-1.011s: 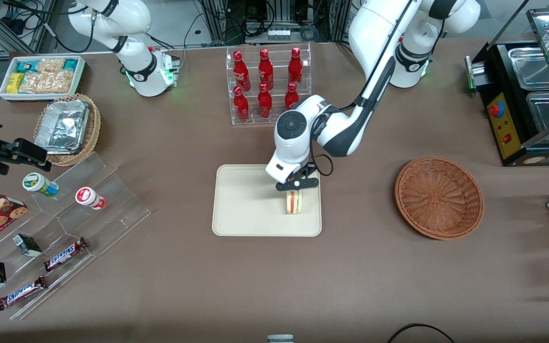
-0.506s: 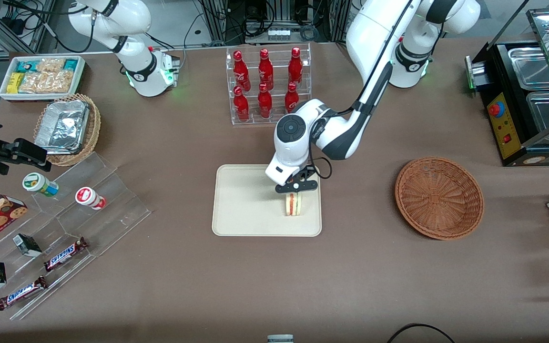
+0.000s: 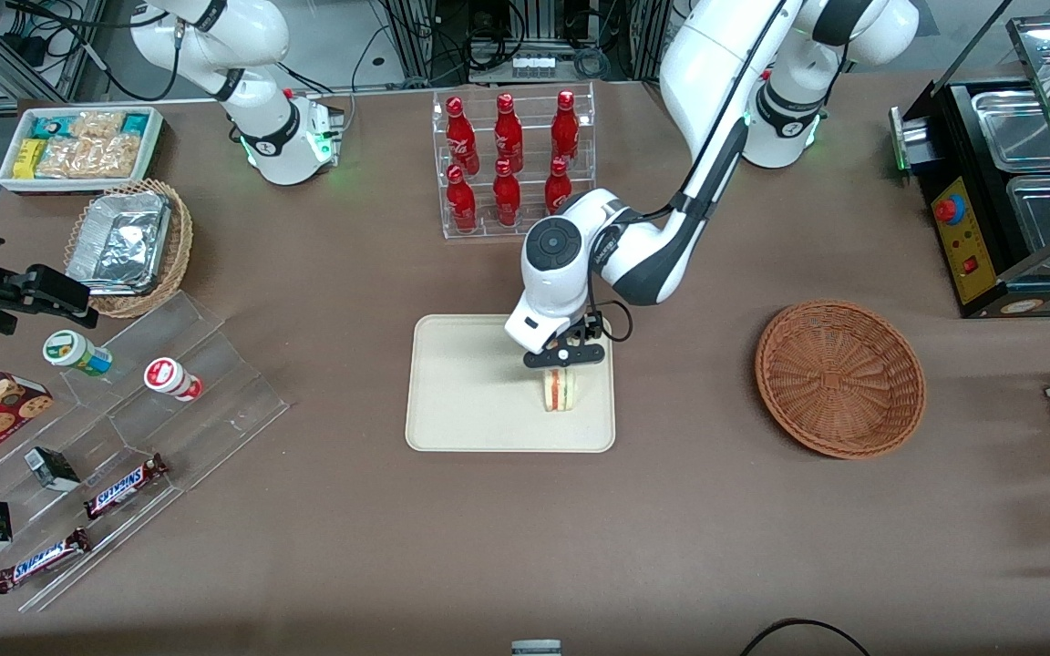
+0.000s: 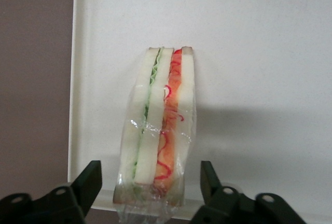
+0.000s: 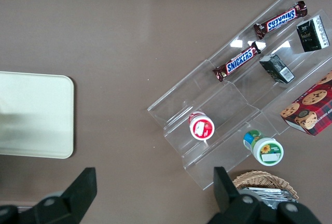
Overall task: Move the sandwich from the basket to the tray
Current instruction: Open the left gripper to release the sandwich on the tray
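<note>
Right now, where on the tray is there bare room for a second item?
The cream rectangular tray is bare over its half toward the parked arm's end. The wrapped white-bread sandwich stands on edge in the other half, near the rim; the pincer, open, hovers just above it. The round reddish-brown wicker basket is empty.

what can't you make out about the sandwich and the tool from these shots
- Front view: the part of the sandwich farthest from the camera, on the tray, is covered by the tool.
- Left wrist view: the tool's fingertips flank the sandwich with gaps; its wrist-end is cut off by the frame edge.
- Basket: nothing visible inside.
</note>
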{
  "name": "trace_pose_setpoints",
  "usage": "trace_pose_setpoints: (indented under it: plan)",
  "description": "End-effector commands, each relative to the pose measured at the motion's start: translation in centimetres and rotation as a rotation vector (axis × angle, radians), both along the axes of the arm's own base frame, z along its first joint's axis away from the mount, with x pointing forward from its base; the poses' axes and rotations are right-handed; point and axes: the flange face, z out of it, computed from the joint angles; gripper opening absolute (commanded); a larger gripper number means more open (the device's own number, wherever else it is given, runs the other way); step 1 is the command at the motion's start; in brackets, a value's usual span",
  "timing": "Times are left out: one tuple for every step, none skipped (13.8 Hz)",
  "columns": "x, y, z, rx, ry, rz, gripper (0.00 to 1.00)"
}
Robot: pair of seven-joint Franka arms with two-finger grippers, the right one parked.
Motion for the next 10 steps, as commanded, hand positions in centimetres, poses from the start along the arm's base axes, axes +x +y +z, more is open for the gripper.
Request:
trace_pose_setpoints:
  plan:
    - [0.7,-0.2,2.1,-0.007,-0.034,0.008,1.00]
    - [0.8,0.0,3.3,-0.008,-0.037,0.013,1.00]
    - [0.7,0.2,4.7,0.001,-0.030,0.021,1.00]
    - [0.9,0.7,6.4,0.003,-0.030,0.048,1.00]
    - [0.8,1.2,8.2,0.003,-0.031,0.074,1.00]
    - [0.8,2.1,10.5,0.008,-0.029,0.094,1.00]
    - [0.9,3.5,12.8,0.029,-0.012,0.102,1.00]
    - [0.8,4.9,15.3,0.048,0.004,0.115,1.00]
    - [0.7,6.2,17.9,0.051,0.006,0.130,1.00]
    - [1.3,8.3,20.4,0.043,-0.002,0.163,1.00]
